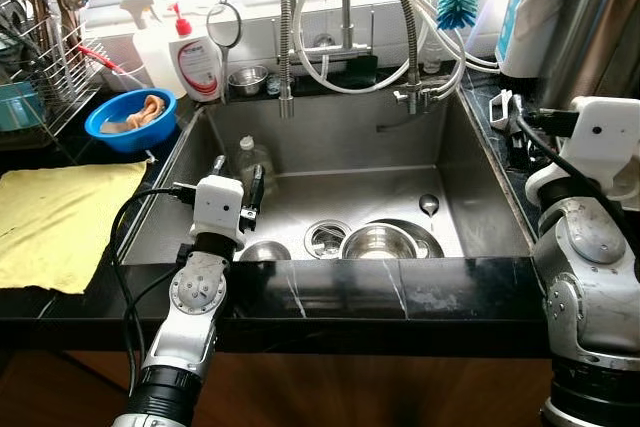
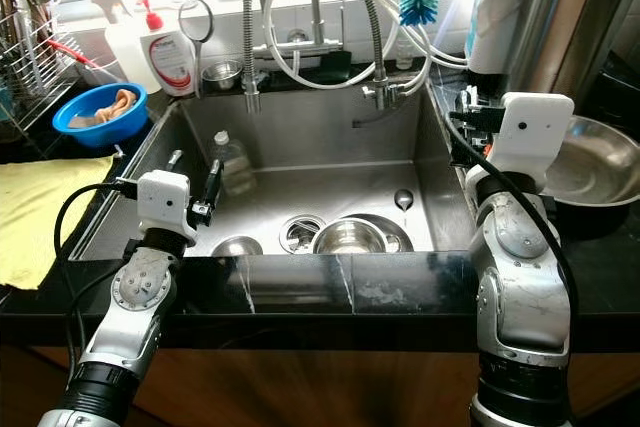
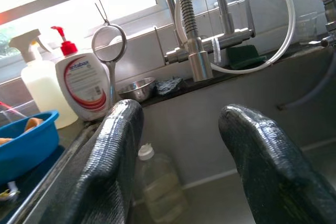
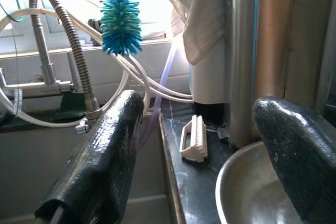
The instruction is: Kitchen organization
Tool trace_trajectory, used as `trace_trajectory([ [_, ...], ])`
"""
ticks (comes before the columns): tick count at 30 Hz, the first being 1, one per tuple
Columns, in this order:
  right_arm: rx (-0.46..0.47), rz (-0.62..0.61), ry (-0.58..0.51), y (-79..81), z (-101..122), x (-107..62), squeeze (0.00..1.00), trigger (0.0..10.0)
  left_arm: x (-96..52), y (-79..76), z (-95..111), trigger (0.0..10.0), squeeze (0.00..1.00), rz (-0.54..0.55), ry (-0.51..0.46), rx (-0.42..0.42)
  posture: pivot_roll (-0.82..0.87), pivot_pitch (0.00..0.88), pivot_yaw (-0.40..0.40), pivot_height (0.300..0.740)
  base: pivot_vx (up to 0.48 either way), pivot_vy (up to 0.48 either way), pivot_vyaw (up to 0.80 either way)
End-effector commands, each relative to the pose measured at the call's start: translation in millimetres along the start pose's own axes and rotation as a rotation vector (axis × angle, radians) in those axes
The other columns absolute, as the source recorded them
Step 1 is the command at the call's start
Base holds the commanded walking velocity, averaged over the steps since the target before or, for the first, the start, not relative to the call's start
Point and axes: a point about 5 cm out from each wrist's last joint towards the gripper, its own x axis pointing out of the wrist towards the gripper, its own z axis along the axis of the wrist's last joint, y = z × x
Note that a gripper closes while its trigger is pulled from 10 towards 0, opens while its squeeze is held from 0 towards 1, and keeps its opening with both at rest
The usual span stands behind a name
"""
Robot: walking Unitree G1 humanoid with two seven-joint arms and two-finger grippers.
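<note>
Steel bowl [image 2: 350, 236] in the sink: near rim hidden behind the counter's front edge [image 2: 330, 287]. Smaller bowl [image 2: 237, 245] beside it: only its far arc shows. Large steel bowl [image 2: 595, 169] on the right counter: cut by the picture's edge and partly behind the right arm. Dish rack [image 1: 35, 67]: cropped at left, contents indistinct. Soap bottle [image 3: 83, 85]: label text too small to read. Plastic bottle [image 3: 160, 184]: partly behind the left gripper's finger.
</note>
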Motion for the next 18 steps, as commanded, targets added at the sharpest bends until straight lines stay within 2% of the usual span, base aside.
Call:
trace_trajectory([
  [1,0.012,0.046,-0.006,11.0,-0.1,1.2,0.0,10.0,-1.4,7.8,3.7,10.0,0.0,0.028,-0.026,0.003,-0.28,0.0,0.121,0.74,0.0,0.454,-0.61],
  [6,0.016,0.054,-0.013,13.0,0.9,1.6,0.0,10.0,-2.0,5.9,2.9,10.0,0.0,0.014,-0.025,0.02,-0.27,0.0,0.119,0.74,0.0,0.0,-0.59],
  [18,0.031,0.054,-0.025,13.9,0.7,1.3,0.0,10.0,-3.4,4.3,3.3,10.0,0.0,0.003,-0.024,0.031,-0.27,0.0,0.119,0.74,0.0,0.0,0.0],
])
